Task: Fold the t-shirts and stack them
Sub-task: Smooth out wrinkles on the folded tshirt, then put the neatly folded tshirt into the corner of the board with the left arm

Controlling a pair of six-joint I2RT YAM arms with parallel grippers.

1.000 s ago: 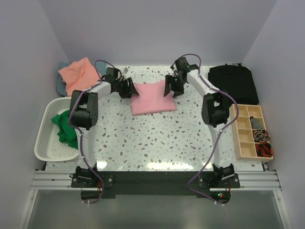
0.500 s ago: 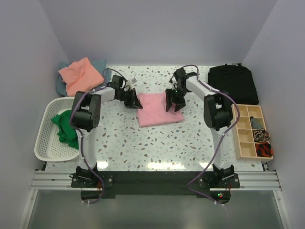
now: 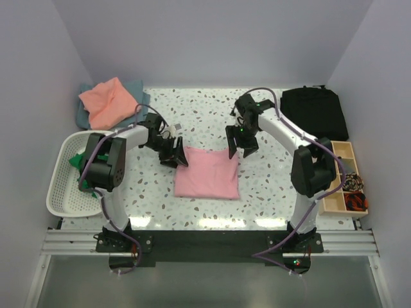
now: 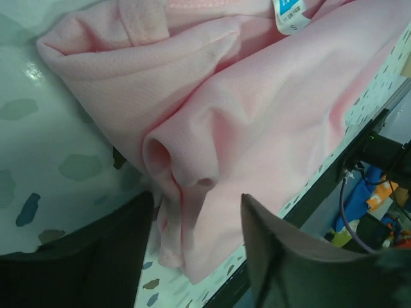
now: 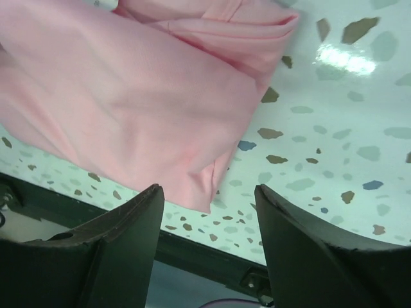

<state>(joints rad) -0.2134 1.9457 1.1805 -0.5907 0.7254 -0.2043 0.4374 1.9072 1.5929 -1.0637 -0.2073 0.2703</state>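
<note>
- The light pink t-shirt is lying folded into a rough rectangle in the middle of the speckled table. Its small neck label is showing at the far edge in the left wrist view.
- The left gripper is sitting low at the shirt's far left corner. Its fingers are standing well apart, and a soft fold of pink cloth is bulging between them without being pinched.
- The right gripper is hovering at the far right corner, jaws spread wide and holding nothing. The shirt's corner is lying loose on the table below it.
- The salmon-orange t-shirt is resting crumpled on the grey-blue t-shirt in the far left corner.
- The bright green t-shirt is sitting bunched in the white basket at the left edge.
- A black bag is lying far right, with a wooden compartment tray nearer on that side.
</note>
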